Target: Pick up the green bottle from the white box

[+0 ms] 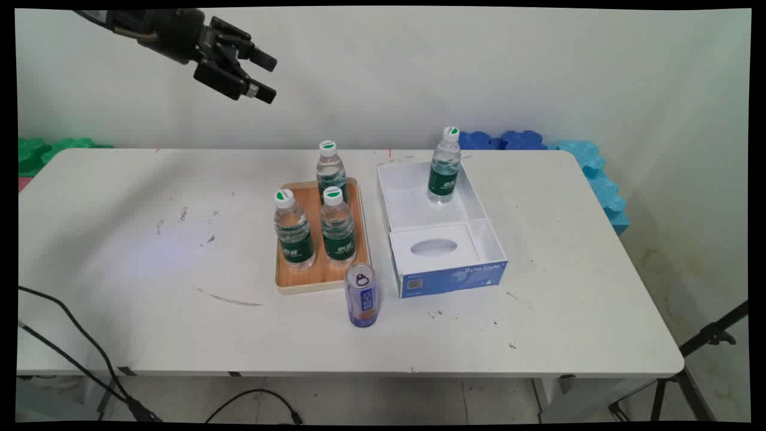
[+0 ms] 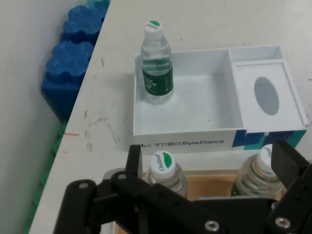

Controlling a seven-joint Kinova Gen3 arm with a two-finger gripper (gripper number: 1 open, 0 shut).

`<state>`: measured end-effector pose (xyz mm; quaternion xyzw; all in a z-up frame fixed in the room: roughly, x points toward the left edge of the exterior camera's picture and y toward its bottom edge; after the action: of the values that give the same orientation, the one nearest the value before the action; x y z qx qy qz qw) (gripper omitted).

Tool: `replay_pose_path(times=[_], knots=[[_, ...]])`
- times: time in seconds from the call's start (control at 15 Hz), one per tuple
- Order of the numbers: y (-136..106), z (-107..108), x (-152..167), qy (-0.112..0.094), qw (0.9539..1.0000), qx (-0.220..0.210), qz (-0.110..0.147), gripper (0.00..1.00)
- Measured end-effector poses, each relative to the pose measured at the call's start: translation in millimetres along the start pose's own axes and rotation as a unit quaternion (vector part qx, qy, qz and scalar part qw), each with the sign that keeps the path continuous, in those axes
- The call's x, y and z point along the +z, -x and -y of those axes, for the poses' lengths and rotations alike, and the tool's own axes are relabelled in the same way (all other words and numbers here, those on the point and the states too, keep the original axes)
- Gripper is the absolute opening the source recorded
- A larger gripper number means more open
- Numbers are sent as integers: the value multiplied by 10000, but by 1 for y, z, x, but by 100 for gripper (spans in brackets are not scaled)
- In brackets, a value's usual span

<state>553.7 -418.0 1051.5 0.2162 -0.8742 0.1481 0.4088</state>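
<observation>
Gripper (image 1: 263, 76) raised high at upper left, fingers spread apart, holding and touching nothing.

Below and to its right, a wooden tray (image 1: 320, 275) on the white table (image 1: 119, 239) carries three upright water bottles: one at the front left (image 1: 293, 230), one beside it (image 1: 337, 226), one at the back (image 1: 330, 169). A blue can (image 1: 361, 296) stands just off the tray's near right corner. Further right, an open white box (image 1: 446, 251) holds a fourth bottle (image 1: 444, 166) upright in its far compartment.

Fixed main view down across the table (image 1: 149, 251) toward the wall; raised hand view downward; shared white box (image 1: 440, 230) (image 2: 195, 114).
</observation>
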Motion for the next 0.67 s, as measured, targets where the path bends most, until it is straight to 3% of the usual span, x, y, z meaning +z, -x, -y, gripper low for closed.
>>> replay_pose_path(times=[0.27, 0.67], knots=[[-3, 7, 27, -166, 9997, -164, -65, 100], [-13, -3, 125, -124, 9995, -294, -21, 100]])
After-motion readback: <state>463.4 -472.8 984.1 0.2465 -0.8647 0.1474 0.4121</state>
